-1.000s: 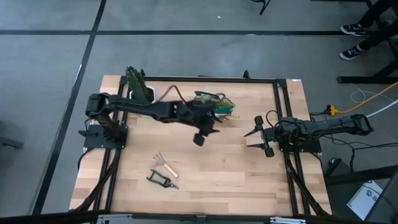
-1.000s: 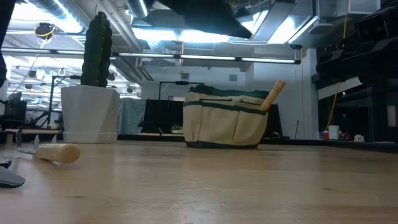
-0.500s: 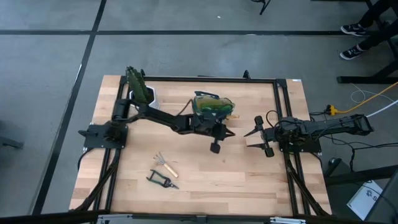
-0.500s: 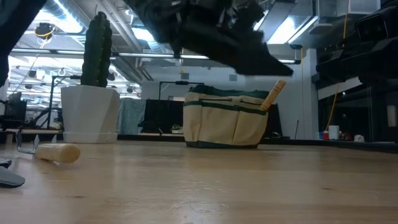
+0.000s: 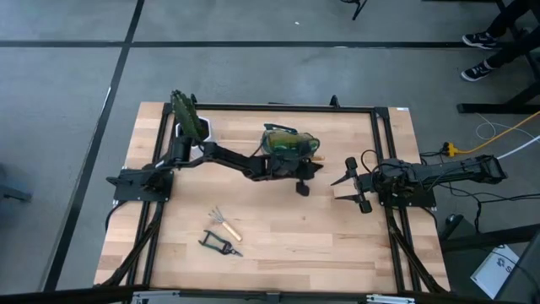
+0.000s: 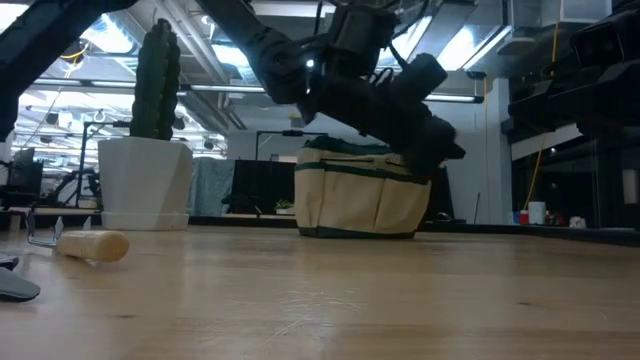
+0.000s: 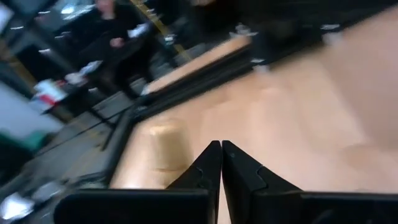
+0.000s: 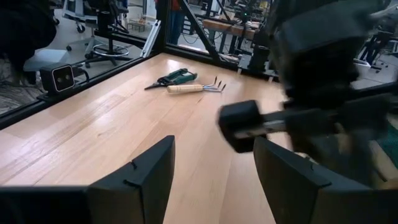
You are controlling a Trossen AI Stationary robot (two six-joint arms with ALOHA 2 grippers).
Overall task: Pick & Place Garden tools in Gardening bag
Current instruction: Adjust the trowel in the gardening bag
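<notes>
The left gripper (image 5: 302,187), its jaws pressed together on nothing, is held above the table just near-right of the tan fabric gardening bag with green trim (image 5: 289,143), which stands at the far middle of the light wooden table (image 5: 278,236). The right gripper (image 5: 348,184) is parked at the right edge with jaws spread wide and nothing between them. Two tools lie loose at the near left: a wooden-handled claw rake (image 5: 224,222) and, just nearer, black-handled pruning shears (image 5: 218,246). A green cactus-like plant in a white pot (image 5: 192,125) stands at the far left. The step in hand is judged a lowering of the shut left gripper to the bag's right side, where a wooden handle sticks out. The next move calls for the left arm to be kept at the bag and moved in against its right side, by the wooden handle.
</notes>
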